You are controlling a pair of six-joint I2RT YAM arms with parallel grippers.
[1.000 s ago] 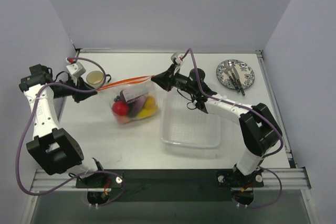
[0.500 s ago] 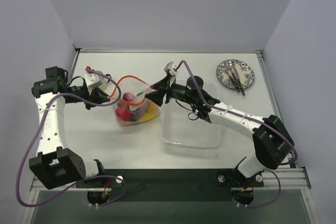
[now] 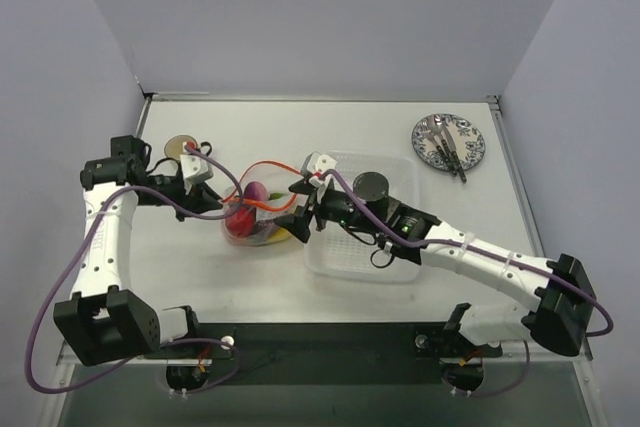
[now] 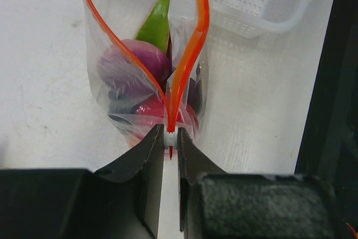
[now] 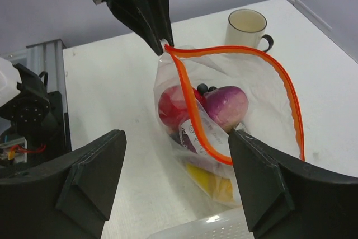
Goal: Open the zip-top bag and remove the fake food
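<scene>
While pinching zip-top bag [image 4: 145,65] corner in left gripper [image 4: 170,138], holding right gripper [image 5: 176,144] wide, empty, beside bagged fake food [image 5: 224,106].

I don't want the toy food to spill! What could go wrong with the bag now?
Only the left jaws pinch one corner of the zip-top bag; the right jaws stand open, holding nothing, so the floppy mouth might sag shut. Reaching in, the right jaws might catch thin plastic instead of the fake food.
</scene>
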